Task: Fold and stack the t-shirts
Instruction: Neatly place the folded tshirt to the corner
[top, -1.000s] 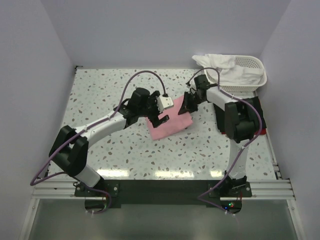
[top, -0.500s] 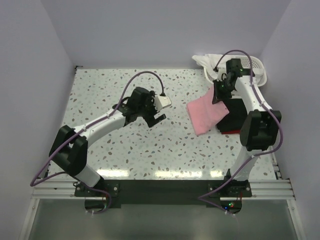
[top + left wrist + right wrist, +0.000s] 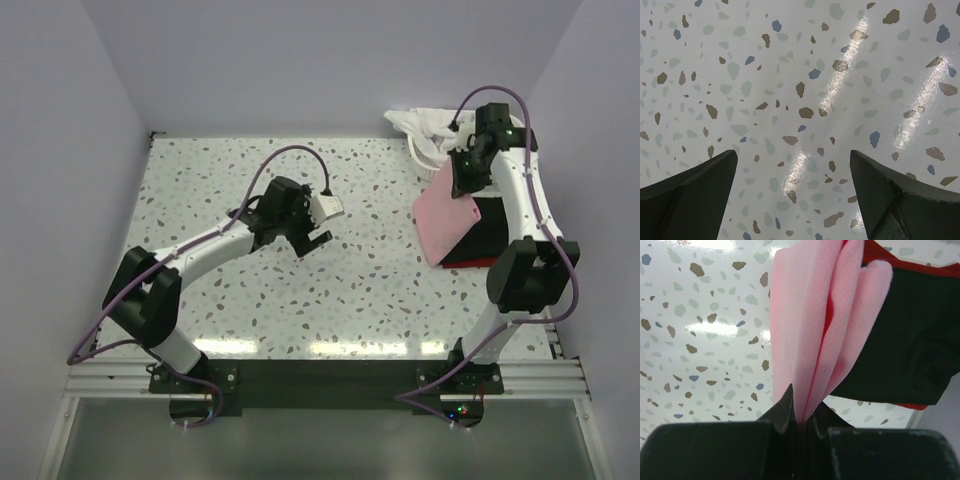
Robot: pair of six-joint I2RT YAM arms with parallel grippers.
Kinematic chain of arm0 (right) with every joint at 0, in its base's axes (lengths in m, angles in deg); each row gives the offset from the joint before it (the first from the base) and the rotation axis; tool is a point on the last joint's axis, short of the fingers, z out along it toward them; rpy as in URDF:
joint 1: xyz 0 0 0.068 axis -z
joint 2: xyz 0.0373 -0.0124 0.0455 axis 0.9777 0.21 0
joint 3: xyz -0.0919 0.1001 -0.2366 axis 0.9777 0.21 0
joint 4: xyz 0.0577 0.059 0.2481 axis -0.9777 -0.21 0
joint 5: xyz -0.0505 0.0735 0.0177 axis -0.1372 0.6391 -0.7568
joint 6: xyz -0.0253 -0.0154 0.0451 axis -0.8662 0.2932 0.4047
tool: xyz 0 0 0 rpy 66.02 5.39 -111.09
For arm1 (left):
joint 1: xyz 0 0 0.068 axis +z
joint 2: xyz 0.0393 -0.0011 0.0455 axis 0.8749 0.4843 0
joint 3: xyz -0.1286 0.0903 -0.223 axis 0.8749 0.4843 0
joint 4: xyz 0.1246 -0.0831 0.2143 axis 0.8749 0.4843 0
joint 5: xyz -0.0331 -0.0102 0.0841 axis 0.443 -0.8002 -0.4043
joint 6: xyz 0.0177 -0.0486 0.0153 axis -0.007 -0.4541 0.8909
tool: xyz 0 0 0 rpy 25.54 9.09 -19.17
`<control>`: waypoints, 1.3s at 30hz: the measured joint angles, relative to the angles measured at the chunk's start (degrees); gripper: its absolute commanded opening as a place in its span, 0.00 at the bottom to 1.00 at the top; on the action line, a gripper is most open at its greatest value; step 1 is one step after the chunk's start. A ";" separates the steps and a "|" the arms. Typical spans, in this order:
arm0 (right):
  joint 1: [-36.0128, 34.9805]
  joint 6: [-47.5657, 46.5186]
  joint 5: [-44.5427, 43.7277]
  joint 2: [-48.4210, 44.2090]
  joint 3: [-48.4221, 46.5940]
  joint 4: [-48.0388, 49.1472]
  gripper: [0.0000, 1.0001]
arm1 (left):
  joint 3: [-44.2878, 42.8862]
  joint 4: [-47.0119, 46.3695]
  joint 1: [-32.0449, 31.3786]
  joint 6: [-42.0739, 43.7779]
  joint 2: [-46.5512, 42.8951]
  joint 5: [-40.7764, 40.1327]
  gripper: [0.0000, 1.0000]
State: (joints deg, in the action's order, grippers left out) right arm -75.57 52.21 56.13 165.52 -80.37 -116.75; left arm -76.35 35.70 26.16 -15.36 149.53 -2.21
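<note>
**Pink t-shirt held above the stack at the right edge**

We see the right gripper [image 3: 801, 422] clenched on the folded pink t-shirt [image 3: 443, 215]. In the right wrist view the folds hang down from its closed jaws in 3 layers. The shirt hangs over the left edge of the black t-shirt [image 3: 487, 232]. This one lies flat on the red t-shirt [image 3: 470, 264], and only a thin red border shows along its near side. Both lie close to the right edge of the bench [image 3: 200, 180]. A white t-shirt [image 3: 412, 122] is bunched at the far right corner.

The left gripper [image 3: 792, 165] is released. Its 2 fingers stand wide apart with only speckled surface between them. It hovers near the middle of the bench, well apart from the stack.
</note>
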 measured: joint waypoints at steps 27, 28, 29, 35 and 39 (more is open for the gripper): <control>13.20 -8.70 -2.10 -1.05 7.39 7.34 0.00 | -0.20 1.16 0.92 1.09 0.81 -0.59 1.00; 13.97 -9.22 -2.27 -0.61 7.78 8.52 0.00 | -0.50 1.33 1.01 1.09 1.09 -0.68 1.00; 14.53 -9.60 -2.36 -0.26 8.13 9.51 0.00 | -0.81 1.57 1.11 1.09 1.38 -0.76 1.00; 18.45 -11.69 -2.62 2.73 11.52 15.41 0.00 | -3.50 2.91 1.38 1.18 3.19 -1.33 1.00; 19.87 -12.37 -3.23 4.79 12.94 17.92 0.00 | -5.84 4.68 1.44 1.51 4.55 -1.53 1.00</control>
State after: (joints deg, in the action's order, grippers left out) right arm -55.71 39.84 52.90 170.31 -67.44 -98.83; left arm -82.19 40.37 27.60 -13.86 154.07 -3.74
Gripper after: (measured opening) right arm 0.056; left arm 0.997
